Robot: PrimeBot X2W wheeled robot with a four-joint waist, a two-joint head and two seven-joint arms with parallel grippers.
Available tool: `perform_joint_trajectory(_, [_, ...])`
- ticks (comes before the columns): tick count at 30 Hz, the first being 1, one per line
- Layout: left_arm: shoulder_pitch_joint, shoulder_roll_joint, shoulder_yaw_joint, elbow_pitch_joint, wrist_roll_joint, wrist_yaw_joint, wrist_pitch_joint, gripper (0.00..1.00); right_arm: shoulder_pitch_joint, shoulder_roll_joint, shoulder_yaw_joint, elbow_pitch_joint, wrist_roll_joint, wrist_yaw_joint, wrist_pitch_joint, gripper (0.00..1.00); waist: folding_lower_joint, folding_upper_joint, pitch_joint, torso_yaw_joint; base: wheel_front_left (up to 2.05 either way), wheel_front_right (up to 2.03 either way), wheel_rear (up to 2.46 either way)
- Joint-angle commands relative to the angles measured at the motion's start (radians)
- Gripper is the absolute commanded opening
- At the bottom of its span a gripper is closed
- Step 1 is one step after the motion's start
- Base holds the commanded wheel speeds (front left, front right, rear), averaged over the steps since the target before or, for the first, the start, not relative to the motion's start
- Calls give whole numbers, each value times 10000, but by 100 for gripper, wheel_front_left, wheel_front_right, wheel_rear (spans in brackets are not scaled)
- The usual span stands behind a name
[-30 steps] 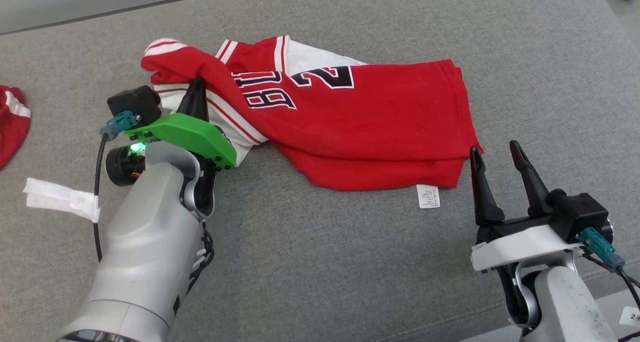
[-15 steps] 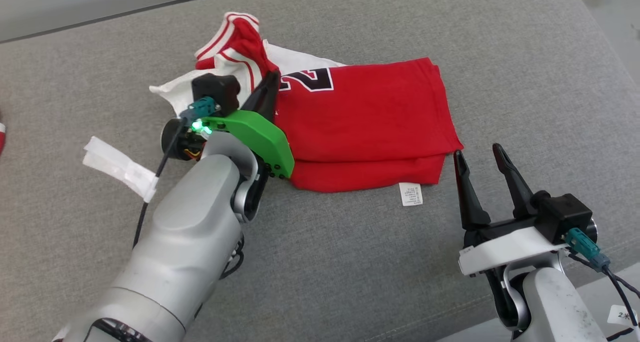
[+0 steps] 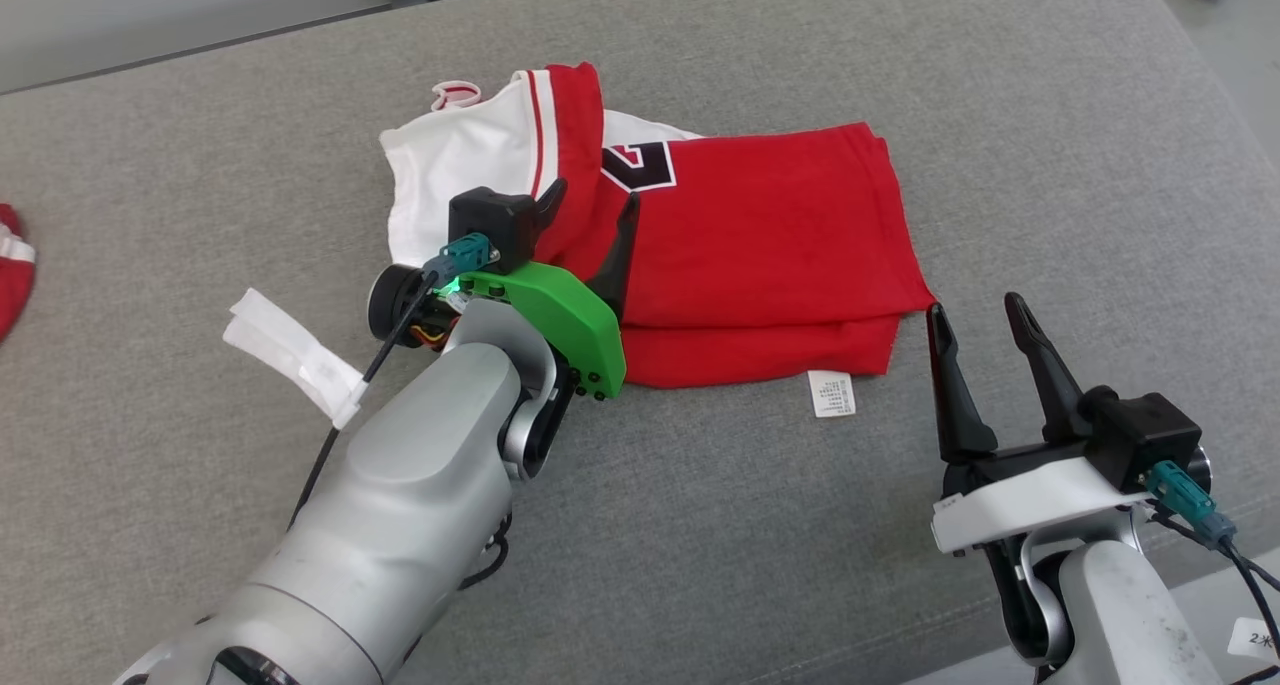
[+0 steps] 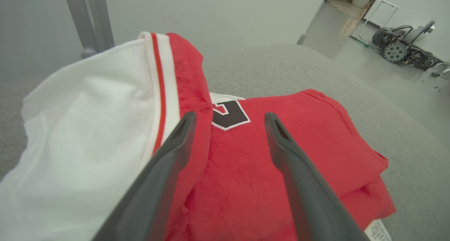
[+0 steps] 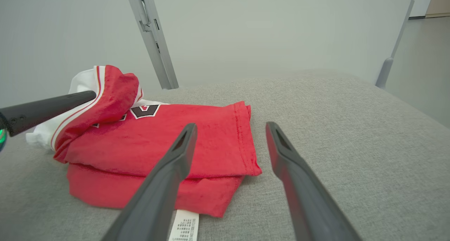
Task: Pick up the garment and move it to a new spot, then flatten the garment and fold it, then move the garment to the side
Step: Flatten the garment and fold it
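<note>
Head view: the garment (image 3: pixel 760 235), a soft red jersey with a white panel and striped trim, lies folded in the upper centre of the frame on a grey woven surface (image 3: pixel 700 525). Its white care label (image 3: pixel 832 393) pokes out flat at the lower edge. The left gripper (image 3: pixel 590 215), on a glossy green mount, hovers over the garment's left part, its tapered dark fingers spread and holding nothing. The right gripper (image 3: pixel 975 310) stands at the lower right, jaws wide and empty, just beside the garment's corner. A crumpled white strip (image 3: pixel 290 350) lies centre left.

Left wrist view: the left gripper (image 4: pixel 230 116) is parted above plush red cloth; the garment (image 4: pixel 246 170) fills the middle, and its white panel folds over at the left.

Right wrist view: the right gripper (image 5: pixel 230 126) gapes above the bare surface (image 5: pixel 351 146). The garment (image 5: pixel 197 135) sits centre left, layered, with one rounded fold humped up.
</note>
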Motion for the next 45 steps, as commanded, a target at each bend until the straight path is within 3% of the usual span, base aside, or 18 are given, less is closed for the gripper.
perform_joint_trajectory(1, [-96,60,96,-144,-62,6,-85,100,158,-22,-8,16,-39,1,-31,100,0,0,-255,360,0,0,0])
perform_joint_trajectory(6, [287,120,1366,-632,426,347,-61,100,224,-24,21,-28,-96,1,-31,100,0,0,-449,760,0,0,0])
perform_joint_trajectory(11, [752,378,2393,-209,751,496,-63,100,225,-24,94,-55,-101,1,-31,100,0,0,-422,836,0,0,0])
perform_joint_trajectory(18, [1071,187,2777,1065,60,-316,26,100,136,-24,40,-5,-137,1,-31,100,0,0,-221,748,0,0,0])
perform_joint_trajectory(27, [777,57,2928,1883,-631,-764,19,100,35,-24,27,12,-110,1,-31,100,0,0,-124,541,0,0,0])
perform_joint_trajectory(28, [757,53,2909,1914,-654,-826,2,92,35,-24,7,17,-101,1,-31,100,0,0,-129,530,0,0,0])
perform_joint_trajectory(29, [748,49,2891,1934,-680,-855,3,16,40,-24,-9,23,-95,1,-31,100,0,0,-136,523,0,0,0])
perform_joint_trajectory(30, [754,48,2866,1932,-718,-932,-5,0,43,-24,-24,30,-91,1,-31,100,0,0,-145,523,0,0,0])
perform_joint_trajectory(38, [1005,50,2568,1509,-951,-929,-85,0,151,-24,-173,3,-104,1,-31,100,0,0,-324,722,0,0,0])
perform_joint_trajectory(45, [1584,184,3808,-114,326,-395,-64,0,378,-24,-389,-4,-212,1,-31,100,0,0,-669,1185,0,0,0])
